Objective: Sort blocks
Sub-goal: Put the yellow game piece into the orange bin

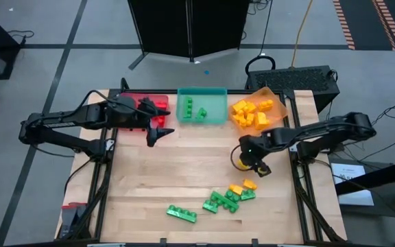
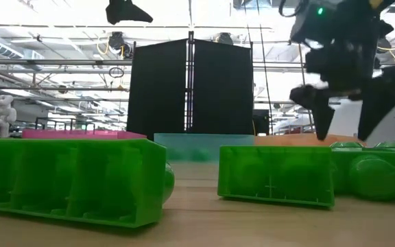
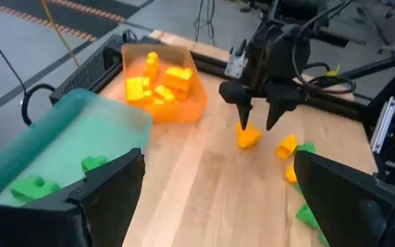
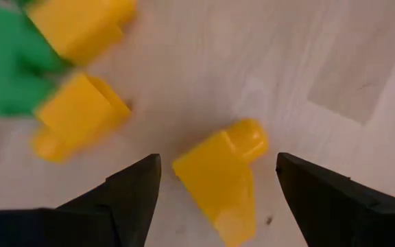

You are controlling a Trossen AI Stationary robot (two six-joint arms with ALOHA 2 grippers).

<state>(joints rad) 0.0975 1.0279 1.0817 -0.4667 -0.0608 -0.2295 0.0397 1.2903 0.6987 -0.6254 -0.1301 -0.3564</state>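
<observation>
Yellow block (image 4: 219, 171) lies tilted, one rounded stud.

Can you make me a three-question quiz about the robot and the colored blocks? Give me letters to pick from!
1. Where is the right gripper?
A. over a lone yellow block
B. inside the teal tray
C. off the table

2. What color are the blocks in the orange tray?
A. red
B. yellow
C. green

3. How are the left gripper fingers?
A. shut on a block
B. open and empty
C. hidden

Answers: 1 A, its fingers straddle that block on the wood. 2 B, only yellow ones show there. 3 B, the left wrist view shows nothing between them.
</observation>
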